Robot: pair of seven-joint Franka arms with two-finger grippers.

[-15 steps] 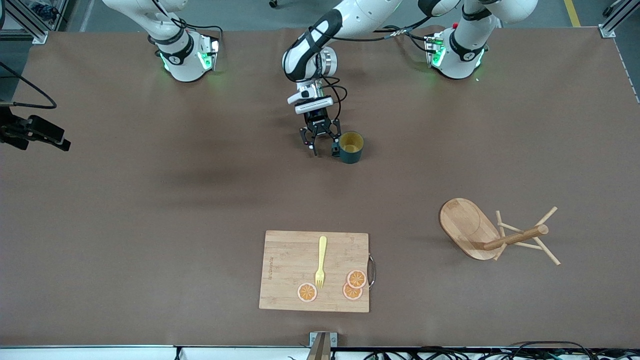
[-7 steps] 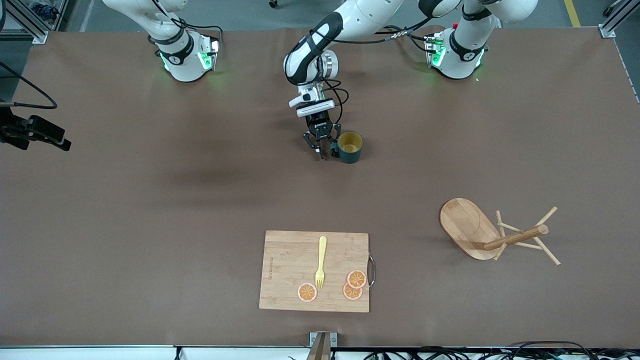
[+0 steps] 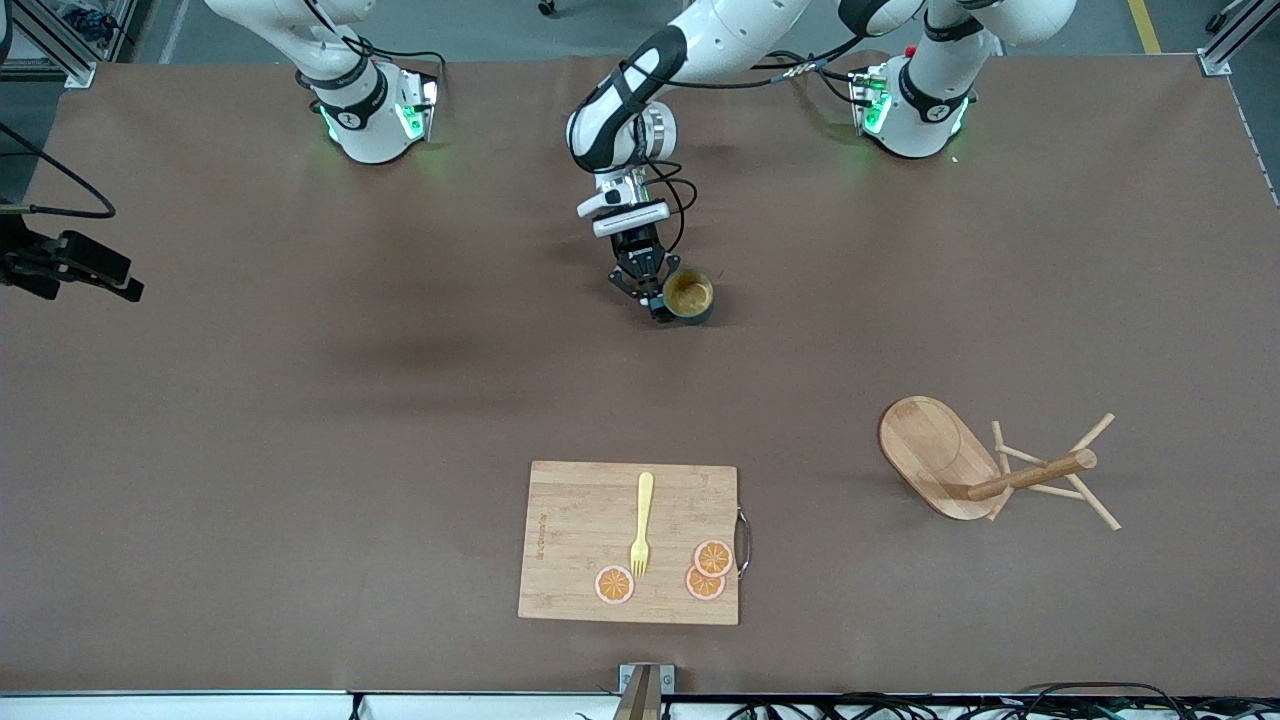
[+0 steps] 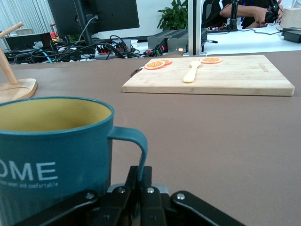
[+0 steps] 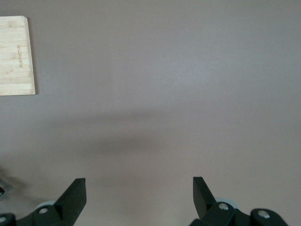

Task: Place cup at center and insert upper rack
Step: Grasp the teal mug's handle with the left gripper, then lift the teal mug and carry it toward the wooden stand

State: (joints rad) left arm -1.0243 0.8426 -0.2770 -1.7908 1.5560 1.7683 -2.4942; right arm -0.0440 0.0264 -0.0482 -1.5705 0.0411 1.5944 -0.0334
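The dark teal cup (image 3: 690,294) with a yellowish inside stands near the middle of the table, toward the robots' bases. My left gripper (image 3: 654,298) is low beside it and shut on its handle. In the left wrist view the cup (image 4: 51,160) with white lettering fills the near side, and the handle (image 4: 136,146) runs down between the closed fingers of the left gripper (image 4: 141,178). The wooden upper rack (image 3: 940,455) stands upright on its base toward the left arm's end, its post (image 3: 1030,475) and pegs off the table. My right gripper (image 5: 139,188) is open, empty and high over bare table.
A wooden cutting board (image 3: 575,530) lies near the front camera's edge of the table, with a yellow fork (image 3: 641,525) and three orange slices (image 3: 705,570) on it. It also shows in the left wrist view (image 4: 225,77) and the right wrist view (image 5: 16,56).
My left gripper has gone from open beside the cup to shut on its handle. The cup has shifted slightly toward the gripper. The rack and board have not moved.
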